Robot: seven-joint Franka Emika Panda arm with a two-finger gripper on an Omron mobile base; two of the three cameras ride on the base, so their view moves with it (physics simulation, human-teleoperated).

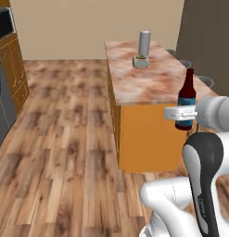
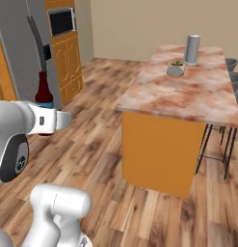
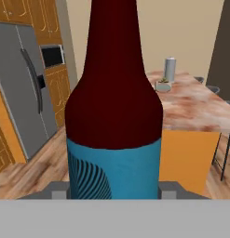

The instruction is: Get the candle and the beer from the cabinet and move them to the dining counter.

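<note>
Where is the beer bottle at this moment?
The beer stands upright in the gripper, held in the air short of the near end of the dining counter, whose far end carries the candle.

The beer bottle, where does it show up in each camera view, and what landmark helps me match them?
Left base view: the beer stands upright at the right, held in the hand.
Right base view: at the left edge.
Hand view: centre, close up.
Shared landmark: the tall grey cylinder on the dining counter.
</note>
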